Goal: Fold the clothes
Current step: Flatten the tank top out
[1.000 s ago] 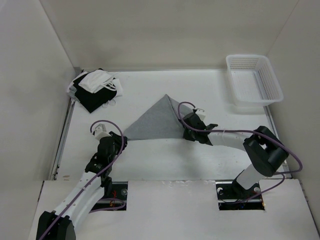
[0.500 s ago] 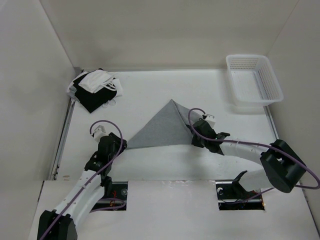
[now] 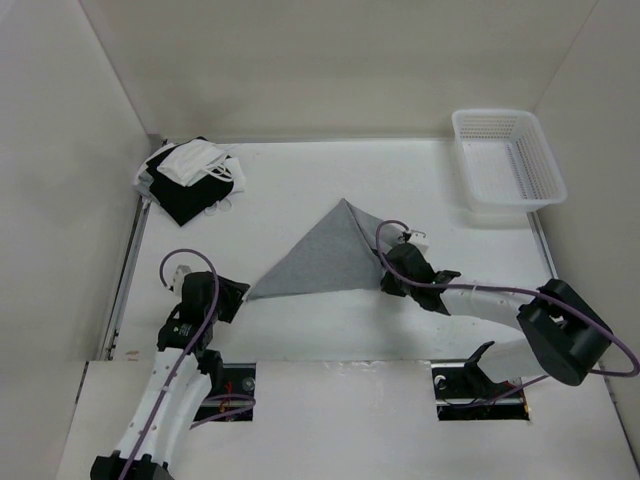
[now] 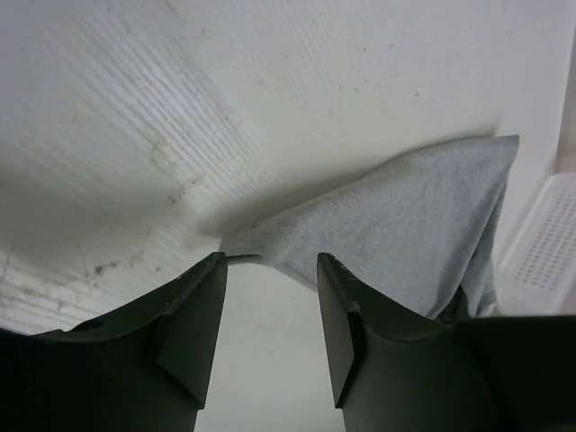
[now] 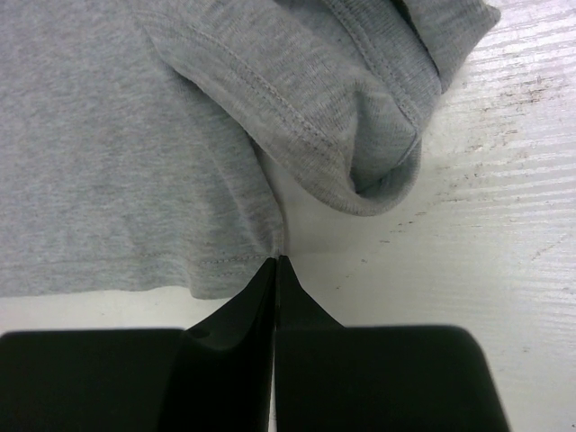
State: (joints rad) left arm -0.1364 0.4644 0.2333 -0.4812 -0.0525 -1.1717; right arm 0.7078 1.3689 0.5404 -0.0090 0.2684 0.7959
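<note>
The grey top (image 3: 320,258) is lying near the middle of the table (image 3: 300,190), folded into a rough triangle. Its peak is pointing toward 12 o'clock and its long lower edge is running from 9 to 3 o'clock. Its thin left corner is tapering out toward 8 o'clock, and a rolled, stitched edge is bunching at its right side.

The left end effector (image 3: 228,297) is sitting just off that left corner, at about 8 o'clock from the table's middle. In the left wrist view the left end effector (image 4: 270,270) is standing open with nothing between its jaws. The tip of the cloth is lying on the table just beyond the gap.

The right end effector (image 3: 388,272) is resting at the top's right lower corner, at about 4 o'clock. In the right wrist view the right end effector (image 5: 274,263) is closed tight, and the hem is appearing to be pinched at its very tip.

A white basket (image 3: 508,160) is sitting at 2 o'clock, well apart from the top. A pile of black and white garments (image 3: 190,178) is lying at 10 o'clock.
</note>
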